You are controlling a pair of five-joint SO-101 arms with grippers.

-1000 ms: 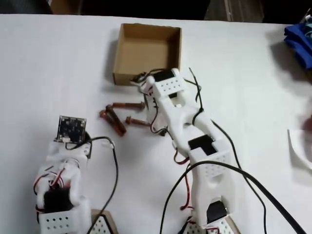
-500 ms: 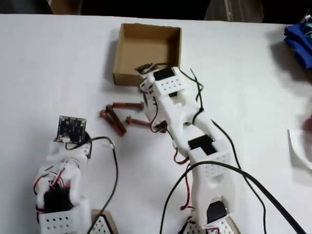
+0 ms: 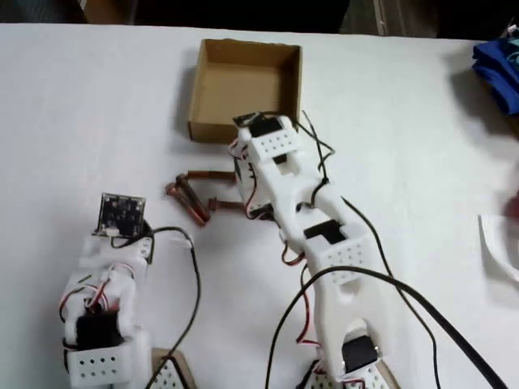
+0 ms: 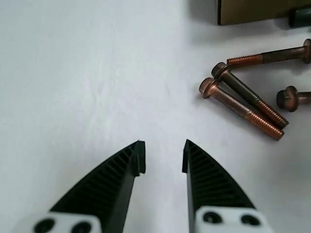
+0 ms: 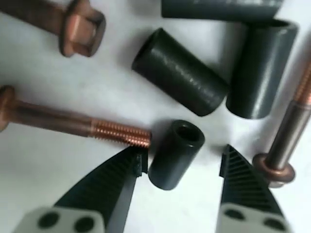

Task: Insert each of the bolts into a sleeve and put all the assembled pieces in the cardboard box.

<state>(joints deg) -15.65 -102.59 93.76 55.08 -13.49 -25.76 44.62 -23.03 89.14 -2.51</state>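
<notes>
Right gripper (image 5: 183,162) — jaws spread, one on each side of a short sleeve (image 5: 175,154), dark, lying tilted on the white table (image 5: 39,160) with its bore showing. Contact between either finger and this sleeve cannot be made out.

Second sleeve (image 5: 180,73): longer, dark, lying just beyond the short one. Third sleeve (image 5: 260,68): just beside the second. Fourth sleeve (image 5: 221,7): farther off, partly cut off.

Threaded bolt (image 5: 73,121): copper-coloured, flat on the table, its thread tip just beside the short sleeve and one finger. Flanged bolt (image 5: 286,131): beside the other finger, head toward the gripper. Far bolt (image 5: 80,26): head end visible, apart from the sleeves.

Right arm (image 3: 332,259): stretched across the table, wrist at the near wall of the cardboard box (image 3: 212,130), covering the sleeves in the high view. Box open-topped, upright, toward the table's far side.

Loose bolts (image 3: 193,198): small cluster on the table beside the right arm's wrist, near the box, each lying bare, outside the sleeves.

Left gripper (image 4: 164,156) — jaws parted above plain table, apart from the bolts ahead of it. Left arm (image 3: 101,324): folded back at the near edge.

Blue cloth (image 3: 499,73): far right corner. White curved item (image 3: 499,251): right edge, perhaps a plate.
</notes>
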